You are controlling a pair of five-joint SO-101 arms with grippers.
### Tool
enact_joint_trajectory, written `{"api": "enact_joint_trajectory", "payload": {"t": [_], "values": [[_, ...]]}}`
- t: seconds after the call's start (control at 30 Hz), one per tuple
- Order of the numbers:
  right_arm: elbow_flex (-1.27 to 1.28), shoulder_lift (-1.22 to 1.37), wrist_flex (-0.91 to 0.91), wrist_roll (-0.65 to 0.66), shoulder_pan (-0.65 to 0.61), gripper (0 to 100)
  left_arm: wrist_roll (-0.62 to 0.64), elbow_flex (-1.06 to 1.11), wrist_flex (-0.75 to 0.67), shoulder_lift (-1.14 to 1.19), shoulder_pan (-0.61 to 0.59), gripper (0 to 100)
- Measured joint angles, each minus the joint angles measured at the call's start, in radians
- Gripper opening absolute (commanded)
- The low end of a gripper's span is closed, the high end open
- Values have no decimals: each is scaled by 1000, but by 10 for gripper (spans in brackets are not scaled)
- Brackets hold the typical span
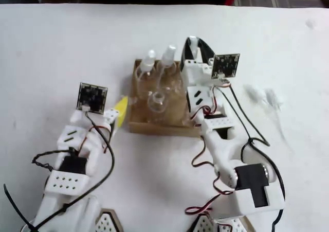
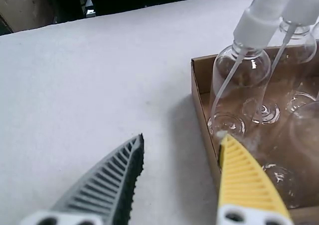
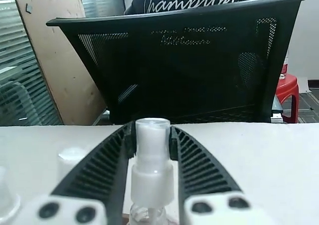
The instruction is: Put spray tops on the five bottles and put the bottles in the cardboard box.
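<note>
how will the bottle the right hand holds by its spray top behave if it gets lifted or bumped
Probably light: the bottle looks clear and empty, like its neighbours. Likely apt to tip, since the tall spray top sits high on it. Held by the right hand only at that smooth cap, it may slip or swing.

High up, looking steeply down over the whole table [image 1: 51, 47], box [image 1: 154, 126] at mid-frame; low on the left wrist, close, facing that same box's corner and bottles [image 2: 239, 75]; low on the right wrist, level, very near a spray top [image 3: 152, 150], facing a chair [image 3: 199, 60] beyond the table.
</note>
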Motion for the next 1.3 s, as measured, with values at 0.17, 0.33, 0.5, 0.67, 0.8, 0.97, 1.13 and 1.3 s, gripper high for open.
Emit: {"api": "enact_joint_trajectory", "payload": {"t": [0.17, 0.33, 0.5, 0.67, 0.8, 0.97, 1.13, 1.3], "values": [[2, 0, 0, 0, 0, 15, 0, 0, 0, 0, 0, 233], [31, -2, -2, 0, 0, 19, 0, 0, 0, 0, 0, 233], [60, -46, -2, 0, 2, 29, 0, 0, 0, 0, 0, 233], [60, -84, 81, 0, -2, 155, 0, 0, 0, 0, 0, 233], [60, -95, 147, 0, -2, 173, 0, 0, 0, 0, 0, 233], [60, -95, 147, 0, 0, 173, 0, 0, 0, 0, 0, 233], [60, -95, 147, 0, 0, 173, 0, 0, 0, 0, 0, 233], [60, -95, 147, 0, 0, 175, 0, 0, 0, 0, 0, 233]]}}
